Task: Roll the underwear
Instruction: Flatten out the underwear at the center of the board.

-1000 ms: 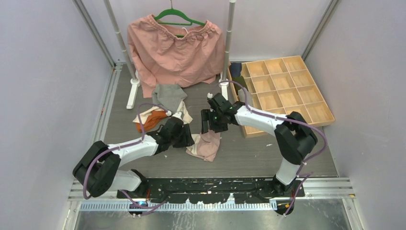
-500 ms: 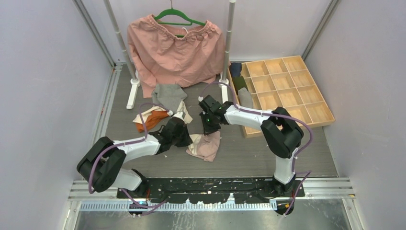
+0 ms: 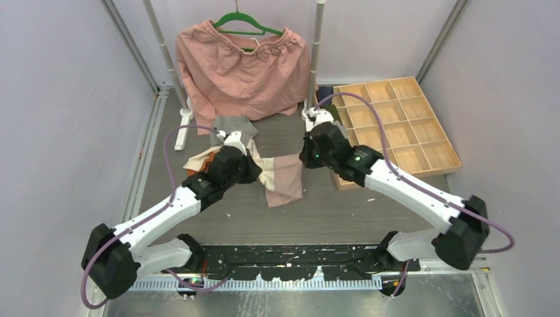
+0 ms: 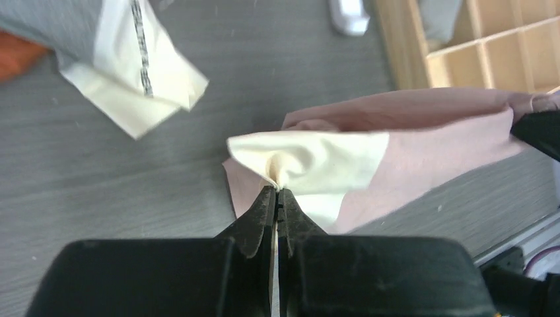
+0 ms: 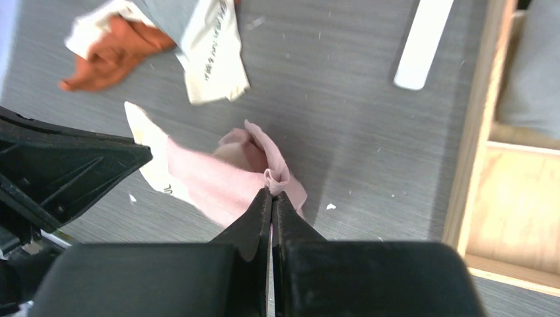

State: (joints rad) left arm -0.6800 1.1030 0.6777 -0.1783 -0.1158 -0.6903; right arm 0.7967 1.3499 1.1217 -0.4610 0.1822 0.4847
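A dusty pink and cream underwear (image 3: 282,177) hangs stretched between my two grippers above the grey table. My left gripper (image 3: 255,169) is shut on its cream corner (image 4: 310,158), the fingertips pinched together at that gripper (image 4: 277,190). My right gripper (image 3: 305,158) is shut on a bunched pink edge (image 5: 274,173), seen at that gripper (image 5: 271,193). The pink cloth (image 5: 205,181) sags toward the table below. More underwear lies in a pile at the back left: a grey piece (image 3: 231,127), an orange piece (image 3: 203,160) and a cream piece (image 4: 132,86).
A large salmon-pink garment (image 3: 241,66) hangs on a green hanger between two rack posts (image 3: 315,59). A wooden compartment tray (image 3: 396,125) stands at the right with dark rolls (image 3: 327,99) at its left edge. A white rack foot (image 5: 422,43) lies near the tray.
Both grippers have shut on the pink underwear and lifted it away from the near side, spreading it between them. Both arms have stretched out farther.
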